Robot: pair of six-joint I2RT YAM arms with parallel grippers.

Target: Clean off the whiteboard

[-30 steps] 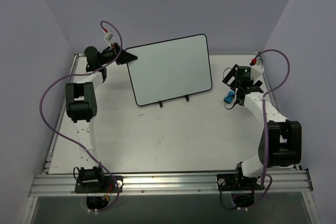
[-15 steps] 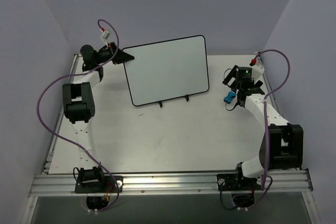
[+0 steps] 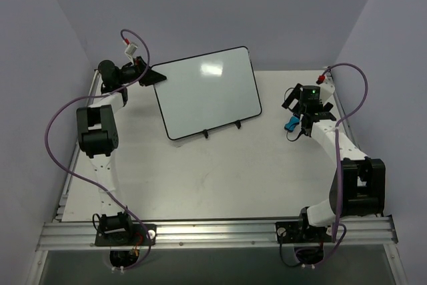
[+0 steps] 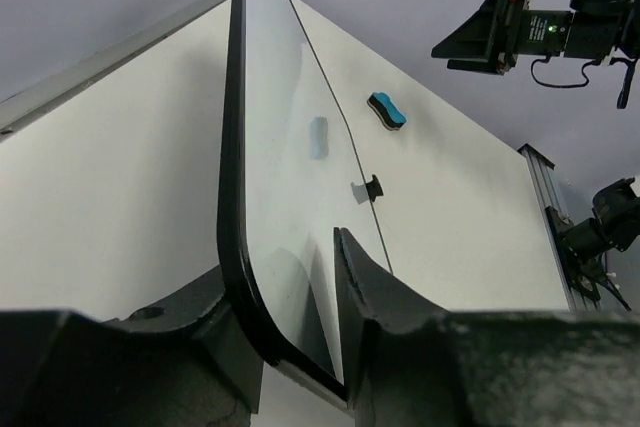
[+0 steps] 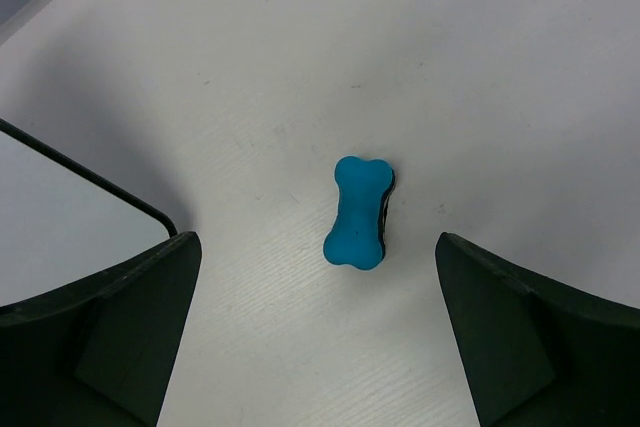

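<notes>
The whiteboard [image 3: 207,93] stands tilted at the back of the table on two black feet, its white face clean of marks. My left gripper [image 3: 155,76] is shut on its upper left corner; in the left wrist view the black frame [image 4: 232,247] sits between my fingers. A blue bone-shaped eraser [image 3: 291,124] lies on the table at the right, also seen in the right wrist view [image 5: 360,212] and the left wrist view [image 4: 387,111]. My right gripper [image 3: 308,117] hovers above the eraser, open and empty.
The white table [image 3: 213,171] is bordered by purple walls behind and at both sides. The whiteboard's right corner [image 5: 150,215] lies close left of the eraser. An aluminium rail [image 3: 213,231] runs along the near edge.
My left gripper has pulled the whiteboard's corner to the left and tilted the board further. The right gripper stays over the eraser.
</notes>
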